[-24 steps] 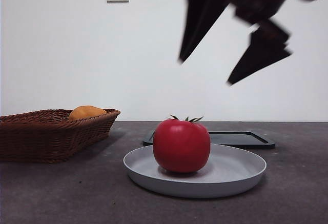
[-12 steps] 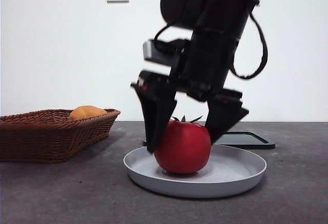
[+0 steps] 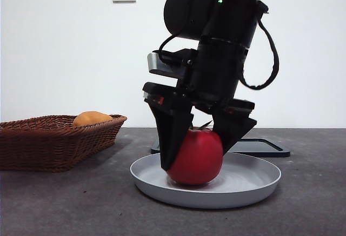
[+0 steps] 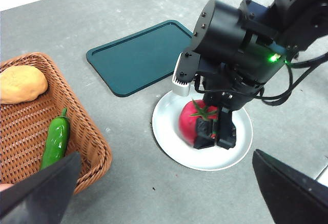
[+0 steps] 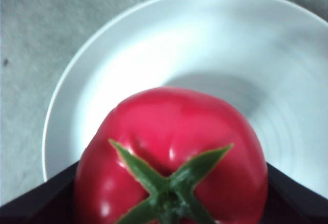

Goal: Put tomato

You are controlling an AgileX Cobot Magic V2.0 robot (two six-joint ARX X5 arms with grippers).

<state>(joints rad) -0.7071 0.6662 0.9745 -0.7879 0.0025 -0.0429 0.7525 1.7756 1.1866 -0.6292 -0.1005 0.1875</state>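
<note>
The tomato (image 3: 197, 157) is sitting on the grey plate (image 3: 254, 184), clasped by the right gripper (image 3: 198, 148), with the teal tray (image 4: 141, 55) and wicker basket (image 3: 51, 141) lying nearby (left gripper (image 4: 164, 193) hanging spread above).

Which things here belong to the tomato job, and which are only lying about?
In the job:
tomato
right gripper, jaws either side of the tomato
grey plate under it

Lying about:
wicker basket
orange-yellow fruit
green pepper
dark tray
left gripper, waiting
</note>
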